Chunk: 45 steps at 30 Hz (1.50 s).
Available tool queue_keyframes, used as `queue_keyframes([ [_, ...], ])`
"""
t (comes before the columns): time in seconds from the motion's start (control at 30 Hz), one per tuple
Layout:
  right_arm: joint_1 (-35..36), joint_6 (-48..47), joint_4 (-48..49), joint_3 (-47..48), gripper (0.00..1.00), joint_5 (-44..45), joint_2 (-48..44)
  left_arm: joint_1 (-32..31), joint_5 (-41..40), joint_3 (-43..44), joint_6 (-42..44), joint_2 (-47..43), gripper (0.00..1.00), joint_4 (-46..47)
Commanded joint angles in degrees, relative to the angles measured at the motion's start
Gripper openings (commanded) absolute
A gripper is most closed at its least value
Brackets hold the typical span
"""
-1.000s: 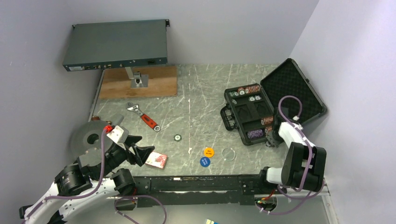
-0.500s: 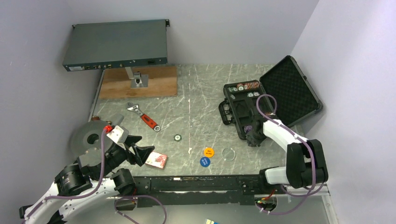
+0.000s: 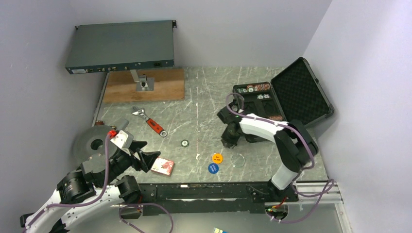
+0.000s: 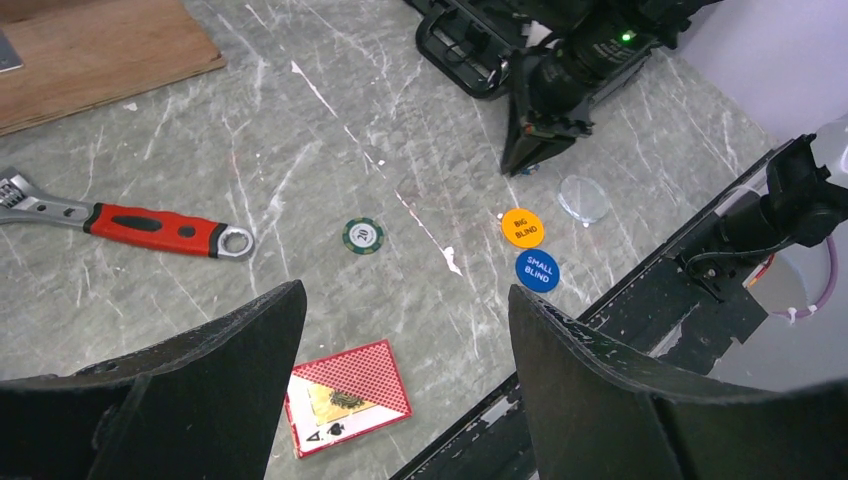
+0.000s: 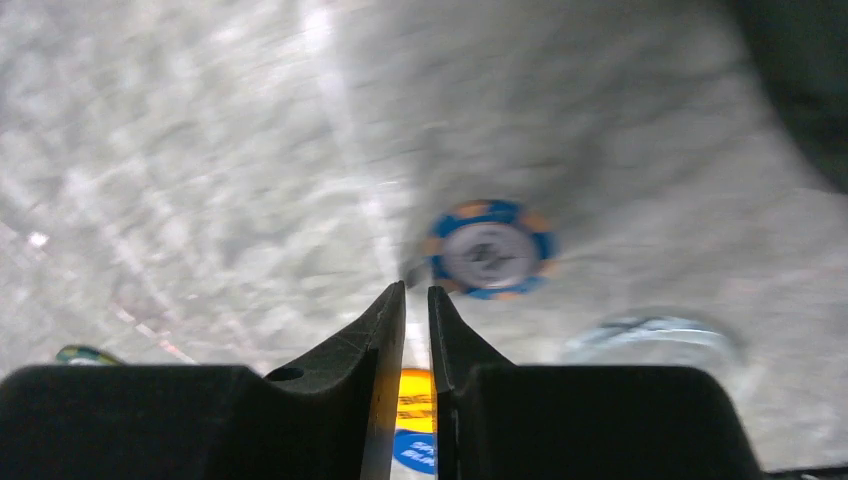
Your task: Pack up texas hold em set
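The black case [image 3: 303,92] lies open at the right back, with rows of chips in its tray [image 3: 257,89]. My right gripper [image 3: 227,142] is low over the table left of the case. Its jaws are shut with nothing between them [image 5: 416,290], and a blue-and-orange chip [image 5: 490,248] lies just past the tips. The orange disc [image 3: 217,158] and the blue disc [image 3: 213,168] lie near the front edge. A green chip [image 3: 185,143] sits mid-table. My left gripper [image 4: 405,290] hangs open above the red card deck [image 4: 345,397], touching nothing.
A clear round disc [image 3: 237,159] lies right of the orange disc. A red-handled wrench [image 3: 149,122], a wooden board [image 3: 145,85], a grey rack box [image 3: 121,46] and a grey round plate [image 3: 90,143] occupy the left side. Walls close in left, back and right.
The right arm has swung from the case's near right corner leftward across its front, staying low, to the left of the case. The left arm has not moved.
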Motion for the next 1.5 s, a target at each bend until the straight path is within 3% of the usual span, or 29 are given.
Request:
queue_keyframes([
  [0.0,4.28,-1.22,3.13,7.77,0.17,0.10,4.85,-0.39,-1.51,0.43,-1.08,1.30,0.80,-0.04],
  [0.27,7.72,-9.07,1.08,16.20,0.24,3.48,2.51,-0.48,-3.59,0.41,-1.86,2.13,0.81,-0.61],
  [0.33,7.82,-12.54,1.10,17.41,0.34,5.47,0.73,-0.48,-3.85,0.32,-1.81,2.83,0.81,-0.48],
  [0.43,7.75,-18.55,0.53,19.24,0.58,9.74,-1.78,-0.48,-3.50,0.23,-0.80,4.79,0.84,0.41],
  [0.53,7.20,-24.08,0.35,19.27,0.73,16.25,-4.48,-0.48,-3.10,1.01,0.19,9.39,0.84,0.91],
  [0.67,2.17,-29.88,5.32,15.53,0.78,18.06,-9.91,-0.48,-2.67,2.73,2.07,19.76,0.84,3.14],
  [0.8,-5.47,-36.05,8.77,15.49,0.80,15.49,-15.17,-0.40,0.64,4.21,4.86,31.86,0.86,12.81],
  [0.9,-7.64,-40.49,8.66,18.05,0.81,18.35,-18.28,-0.18,4.16,7.43,7.59,44.55,0.86,19.68],
  [1.2,-11.07,-45.44,9.69,16.05,0.95,23.56,-33.92,0.22,12.02,28.34,12.47,79.66,0.84,27.03],
  [1.47,-11.07,-42.53,9.27,11.20,0.96,21.39,-43.57,0.14,14.51,43.06,10.21,99.79,0.87,25.78],
])
